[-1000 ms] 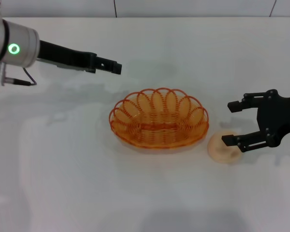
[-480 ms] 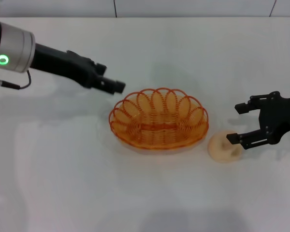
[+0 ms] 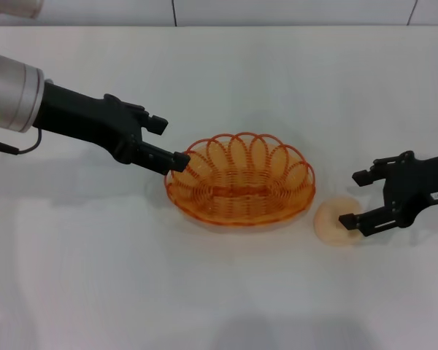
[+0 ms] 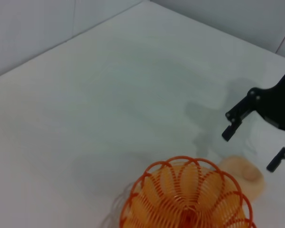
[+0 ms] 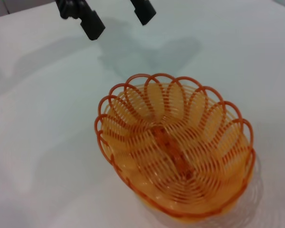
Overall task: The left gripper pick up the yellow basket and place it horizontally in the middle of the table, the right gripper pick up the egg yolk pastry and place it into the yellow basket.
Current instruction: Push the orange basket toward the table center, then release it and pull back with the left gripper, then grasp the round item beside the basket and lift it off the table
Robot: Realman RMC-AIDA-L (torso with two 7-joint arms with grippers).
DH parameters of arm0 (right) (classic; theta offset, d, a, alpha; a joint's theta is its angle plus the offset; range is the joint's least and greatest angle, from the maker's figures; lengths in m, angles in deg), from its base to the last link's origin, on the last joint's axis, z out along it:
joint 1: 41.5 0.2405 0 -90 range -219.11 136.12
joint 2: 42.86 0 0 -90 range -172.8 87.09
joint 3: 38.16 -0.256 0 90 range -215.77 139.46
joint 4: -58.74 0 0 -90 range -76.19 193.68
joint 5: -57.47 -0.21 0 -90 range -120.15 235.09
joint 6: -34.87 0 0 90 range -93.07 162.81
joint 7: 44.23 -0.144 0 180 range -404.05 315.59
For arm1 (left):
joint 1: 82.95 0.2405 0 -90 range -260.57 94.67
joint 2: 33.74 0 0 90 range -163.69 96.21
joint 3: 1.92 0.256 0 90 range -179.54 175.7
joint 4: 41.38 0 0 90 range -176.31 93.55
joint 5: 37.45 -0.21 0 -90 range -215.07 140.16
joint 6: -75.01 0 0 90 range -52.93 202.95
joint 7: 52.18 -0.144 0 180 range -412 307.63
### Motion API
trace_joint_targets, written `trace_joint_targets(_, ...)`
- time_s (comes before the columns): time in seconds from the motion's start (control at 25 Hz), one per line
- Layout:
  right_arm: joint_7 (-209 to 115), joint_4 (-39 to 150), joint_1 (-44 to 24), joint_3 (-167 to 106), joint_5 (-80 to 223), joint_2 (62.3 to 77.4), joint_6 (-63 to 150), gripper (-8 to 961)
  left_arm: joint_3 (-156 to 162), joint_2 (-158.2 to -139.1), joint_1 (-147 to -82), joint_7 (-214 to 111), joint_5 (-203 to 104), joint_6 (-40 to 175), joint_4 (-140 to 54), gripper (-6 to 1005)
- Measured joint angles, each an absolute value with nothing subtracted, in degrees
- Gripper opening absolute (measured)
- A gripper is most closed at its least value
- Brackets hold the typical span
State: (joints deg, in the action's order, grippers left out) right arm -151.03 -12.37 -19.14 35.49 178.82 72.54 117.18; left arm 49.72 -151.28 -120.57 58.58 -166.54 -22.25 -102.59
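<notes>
The yellow basket (image 3: 239,179) lies flat with its long side across the middle of the table; it also shows in the left wrist view (image 4: 187,197) and the right wrist view (image 5: 175,152). My left gripper (image 3: 168,143) is open and empty, its fingertips just at the basket's left rim; it shows far off in the right wrist view (image 5: 116,16). The egg yolk pastry (image 3: 333,223) sits on the table just right of the basket, also in the left wrist view (image 4: 244,173). My right gripper (image 3: 355,198) is open right beside the pastry, one fingertip over its right edge, and shows in the left wrist view (image 4: 251,148).
The white table (image 3: 219,292) ends at a wall along the far edge. Nothing else stands on it besides the basket and the pastry.
My left gripper has swung up and in from the far left to the basket's left rim. My right gripper has sunk a little beside the pastry. Basket and pastry have not moved.
</notes>
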Motion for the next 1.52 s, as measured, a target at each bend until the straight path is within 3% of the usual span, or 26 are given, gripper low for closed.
trace_joint_targets(0.64,-152.34,-9.33,-17.45,39.0,180.97,72.56,114.44,744,49.5,-151.78,-119.79,58.94,-166.39,-22.64,-102.72,885)
trace_joint_targets(0.84,-152.34,-9.04,-17.31,39.07,180.97,72.52,114.64,521,49.49,-151.85,-119.77,59.02,-166.38,-22.64,-102.73,884)
trace_joint_targets(1.16,-152.93,-9.24,-16.92,39.11,182.26,72.47,114.92,344,49.41,-151.87,-119.77,59.01,-166.38,-22.48,-102.73,884)
trace_joint_targets(1.52,-152.95,-9.64,-16.87,39.11,182.46,72.53,114.48,283,49.32,-151.93,-119.63,58.69,-166.38,-22.01,-102.73,883)
